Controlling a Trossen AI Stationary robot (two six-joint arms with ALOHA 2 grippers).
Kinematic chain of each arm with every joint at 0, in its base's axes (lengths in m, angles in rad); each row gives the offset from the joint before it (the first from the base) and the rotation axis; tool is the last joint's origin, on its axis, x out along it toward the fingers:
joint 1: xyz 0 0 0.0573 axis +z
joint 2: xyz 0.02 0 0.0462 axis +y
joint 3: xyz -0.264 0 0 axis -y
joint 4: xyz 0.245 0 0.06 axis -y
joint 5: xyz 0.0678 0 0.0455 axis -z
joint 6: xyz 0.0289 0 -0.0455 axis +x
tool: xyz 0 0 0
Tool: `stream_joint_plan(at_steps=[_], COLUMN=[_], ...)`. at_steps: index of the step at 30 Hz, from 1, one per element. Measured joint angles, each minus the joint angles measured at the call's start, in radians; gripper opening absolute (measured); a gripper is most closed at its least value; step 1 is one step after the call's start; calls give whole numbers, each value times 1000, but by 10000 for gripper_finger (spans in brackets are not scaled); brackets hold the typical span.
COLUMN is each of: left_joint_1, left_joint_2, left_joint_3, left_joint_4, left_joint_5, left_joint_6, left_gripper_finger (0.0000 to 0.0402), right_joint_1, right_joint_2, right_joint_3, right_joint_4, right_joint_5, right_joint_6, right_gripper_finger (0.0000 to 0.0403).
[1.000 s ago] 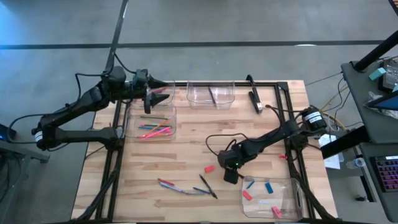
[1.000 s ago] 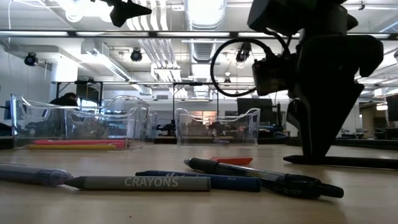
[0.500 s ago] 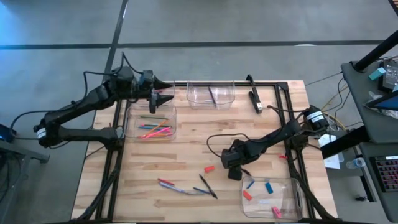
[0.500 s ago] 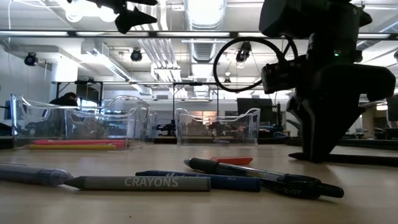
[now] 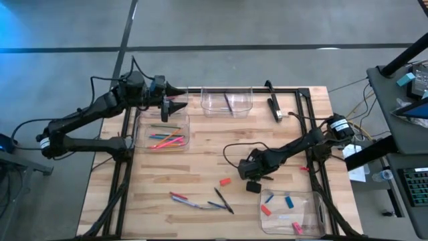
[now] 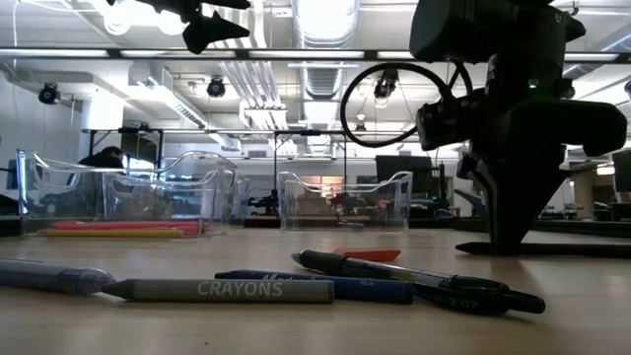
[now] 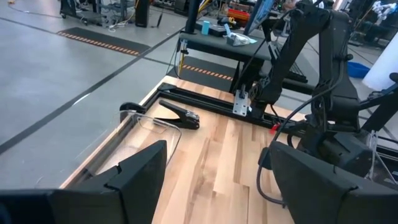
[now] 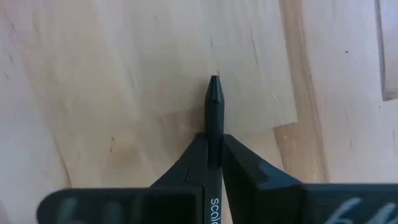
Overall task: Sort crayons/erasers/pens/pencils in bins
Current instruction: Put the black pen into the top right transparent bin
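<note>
Pens lay loose on the counter (image 5: 200,167) beside the right pincer (image 8: 214,152), which was pinched shut on one black pen (image 8: 214,109) whose tip jutted past its fingers, while the left pincer (image 5: 175,100) hung spread over the far bins (image 5: 227,102).

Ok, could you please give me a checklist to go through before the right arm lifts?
1. Right tool shut on the pen: ok.
2. Pen tip pokes straight out past the fingers: ok.
3. Pen already off the table: cannot tell.
4. Left tool open and far off, at the far-left corner: ok.
5. Far middle bin has room, with one dark stick inside: ok.
6. Red eraser lies apart from the right tool: ok.
</note>
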Motion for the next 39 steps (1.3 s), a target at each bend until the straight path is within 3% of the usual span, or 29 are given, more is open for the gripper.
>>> stream_joint_plan(at_steps=[9,13,17,25,33,39], left_joint_1=[0,0,0,0,0,0], left_joint_2=[-4,-4,-4,-4,-3,-1], left_joint_3=[0,0,0,0,0,0], left_joint_4=[0,1,1,0,-1,-1], left_joint_5=[0,-3,-4,-6,-9,-9], left_joint_6=[-8,-27,-28,-56,-81,-105], left_gripper_finger=[270,270,270,270,270,270], right_joint_1=[-156,-316,-511,-809,-886,-902], right_joint_2=[-178,-229,-249,-51,172,265], right_joint_3=[117,235,354,575,823,994], right_joint_4=[-81,-65,-11,-18,-116,-279], right_joint_5=[113,190,165,-40,-104,-126], right_joint_6=[-119,-265,-426,-693,-821,-812], right_gripper_finger=[20,20,19,18,30,94])
